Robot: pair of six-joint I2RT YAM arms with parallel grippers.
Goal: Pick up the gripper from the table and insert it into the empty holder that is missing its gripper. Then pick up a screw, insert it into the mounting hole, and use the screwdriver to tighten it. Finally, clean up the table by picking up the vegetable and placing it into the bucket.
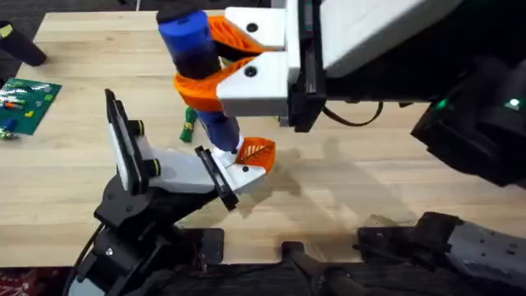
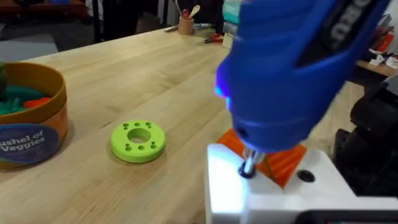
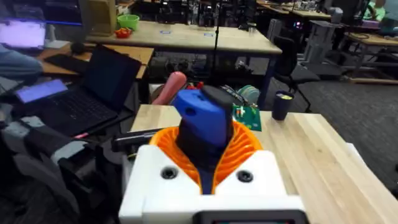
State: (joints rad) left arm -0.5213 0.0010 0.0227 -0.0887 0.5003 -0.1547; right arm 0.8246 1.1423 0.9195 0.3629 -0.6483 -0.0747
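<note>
Gripper [image 1: 256,152] seated on holder [image 1: 177,168], near mid-table [image 1: 370,164]; step 1 judged done. Screwdriver [image 1: 193,49] tilted slightly off upright, bit down on the white mount just beside the orange piece. Screw hidden under the bit: probably inserted, tightening apparently under way, finish impossible to tell. Right gripper [image 1: 205,62] clamped on the screwdriver's thick body. Vegetable [image 1: 187,125] lying on the wood at 10 o'clock from the seated piece, not yet in bucket [image 2: 37,134]. Left: finishing the screw, then 1 vegetable to bin.

bright, even light; blurred foreground
</note>
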